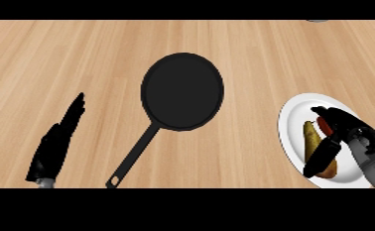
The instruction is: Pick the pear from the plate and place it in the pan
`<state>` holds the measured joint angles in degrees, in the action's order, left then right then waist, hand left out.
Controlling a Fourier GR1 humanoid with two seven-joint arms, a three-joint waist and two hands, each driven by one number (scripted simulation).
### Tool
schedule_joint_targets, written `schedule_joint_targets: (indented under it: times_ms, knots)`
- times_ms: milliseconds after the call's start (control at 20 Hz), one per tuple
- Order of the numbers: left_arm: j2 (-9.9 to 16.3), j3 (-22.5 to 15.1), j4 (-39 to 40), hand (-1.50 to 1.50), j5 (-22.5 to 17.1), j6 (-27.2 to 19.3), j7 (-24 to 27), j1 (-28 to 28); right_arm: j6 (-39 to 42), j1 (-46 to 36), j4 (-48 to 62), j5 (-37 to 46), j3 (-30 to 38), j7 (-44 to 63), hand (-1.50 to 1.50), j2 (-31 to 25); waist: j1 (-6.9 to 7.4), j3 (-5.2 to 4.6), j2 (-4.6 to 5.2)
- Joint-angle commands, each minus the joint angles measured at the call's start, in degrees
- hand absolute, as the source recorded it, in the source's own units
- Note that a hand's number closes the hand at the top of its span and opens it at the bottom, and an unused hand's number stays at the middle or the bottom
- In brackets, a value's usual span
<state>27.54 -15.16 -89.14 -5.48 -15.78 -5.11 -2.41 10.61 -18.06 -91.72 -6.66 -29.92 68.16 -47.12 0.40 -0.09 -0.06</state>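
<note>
A yellow-green pear [313, 138] with a small red object beside it lies on the white plate [294, 118] at the right edge of the head view. My right hand [338, 126] hovers over the plate, fingers and thumb spread either side of the pear, partly hiding it. The black pan [181, 91] sits in the middle of the counter, its handle [132, 159] running down to the lower left. My left hand [57, 143] rests open at the lower left, fingers straight and pointing up.
The wooden counter [88, 51] stretches around the pan and plate. A small grey object [318, 21] shows at the top right edge.
</note>
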Motion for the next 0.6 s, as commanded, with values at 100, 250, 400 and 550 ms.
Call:
schedule_joint_targets:
  times_ms: [100,250,400,550]
  knots:
    - [-1.91,-0.22,-0.45,0.0,0.64,0.36,-1.75,0.72,-1.03,1.11,2.12,3.63,-2.62,8.91,-1.5,3.44,-0.11,0.06,0.07]
    - [-1.1,0.77,0.27,0.0,1.68,0.79,1.0,-1.45,0.03,0.46,1.33,2.73,-1.96,9.79,-1.5,3.14,-0.03,0.04,0.03]
    - [-1.49,0.63,-2.5,0.0,2.02,0.25,-2.46,-0.67,-1.15,0.47,3.74,4.54,-3.04,9.55,-1.5,4.95,0.06,0.06,0.02]
    - [-0.92,3.01,1.42,0.0,-0.06,3.99,-1.87,2.4,0.97,1.94,5.69,4.35,-1.82,3.86,-1.5,3.73,-0.48,0.06,0.13]
